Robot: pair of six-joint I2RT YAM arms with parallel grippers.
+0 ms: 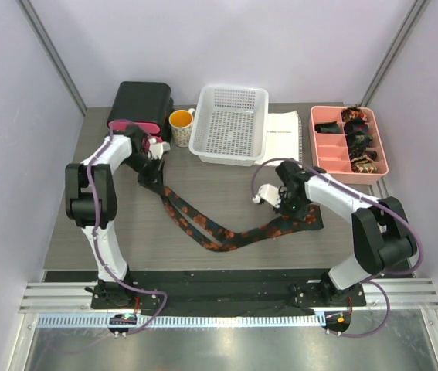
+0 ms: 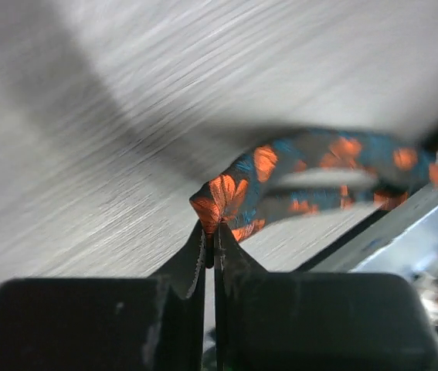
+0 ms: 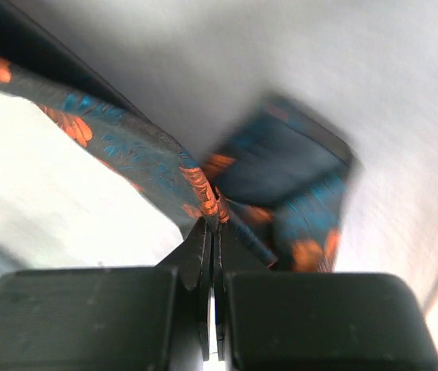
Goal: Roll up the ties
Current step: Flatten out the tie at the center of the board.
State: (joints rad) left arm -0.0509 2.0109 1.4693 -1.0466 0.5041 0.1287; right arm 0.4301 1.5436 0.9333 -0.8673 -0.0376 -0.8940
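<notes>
The tie [image 1: 220, 229] sags in a V across the bench [image 1: 126, 228]; the left gripper [image 1: 154, 173] pinches its far-left end; the right gripper [image 1: 294, 215] clamps its right end.

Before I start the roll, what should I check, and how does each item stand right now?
1. Left gripper grip on the tie: ok, jaws shut on a fold of it.
2. Right gripper grip: ok, jaws shut on the tie.
3. Tie taut and flat between the grips: not ok, it lies in a slack V on the table.
4. Which end each gripper holds: the right holds the wide end, the left a fold.
5. Space in the pink tray: ok, coils fill its right column and one sits in its left column.
</notes>
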